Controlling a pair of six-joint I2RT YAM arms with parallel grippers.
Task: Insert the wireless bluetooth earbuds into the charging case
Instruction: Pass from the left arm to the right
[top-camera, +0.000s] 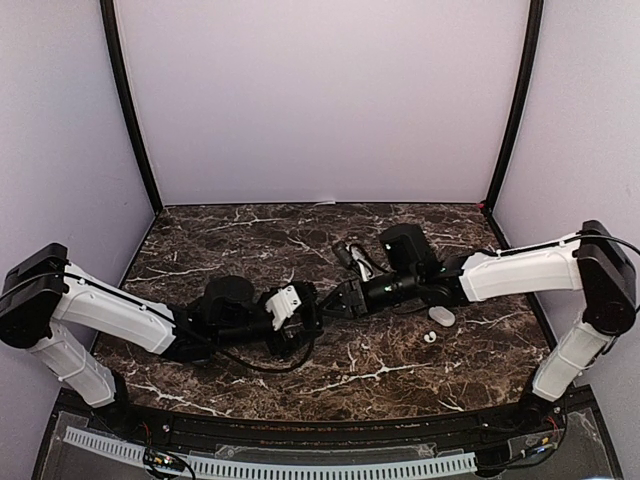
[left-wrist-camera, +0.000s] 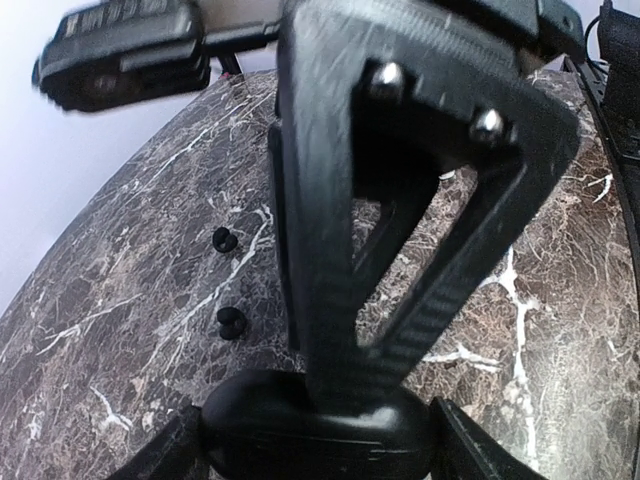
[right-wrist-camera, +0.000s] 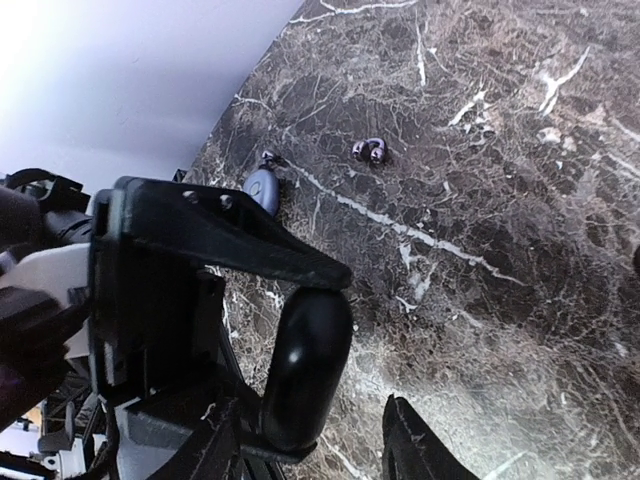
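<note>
The black oval charging case (left-wrist-camera: 300, 430) is off the table, gripped by its two ends in my left gripper (left-wrist-camera: 320, 452), which is shut on it. In the top view the left gripper (top-camera: 306, 318) meets my right gripper (top-camera: 336, 302) at the table's middle. The right gripper (right-wrist-camera: 312, 415) is open around the case (right-wrist-camera: 305, 365). One of its fingers (left-wrist-camera: 400, 250) presses on the case's upper face, and the other stands clear of it. Two black earbuds (left-wrist-camera: 225, 240) (left-wrist-camera: 231, 322) lie loose on the marble beyond; from the left wrist they show as small dark buds (right-wrist-camera: 262, 188) (right-wrist-camera: 370, 150).
A white oval case (top-camera: 441, 316) and a white earbud (top-camera: 430, 337) lie on the marble under the right forearm. Lilac walls close the table (top-camera: 250, 390) at the back and both sides. Both forearms stretch low across the middle.
</note>
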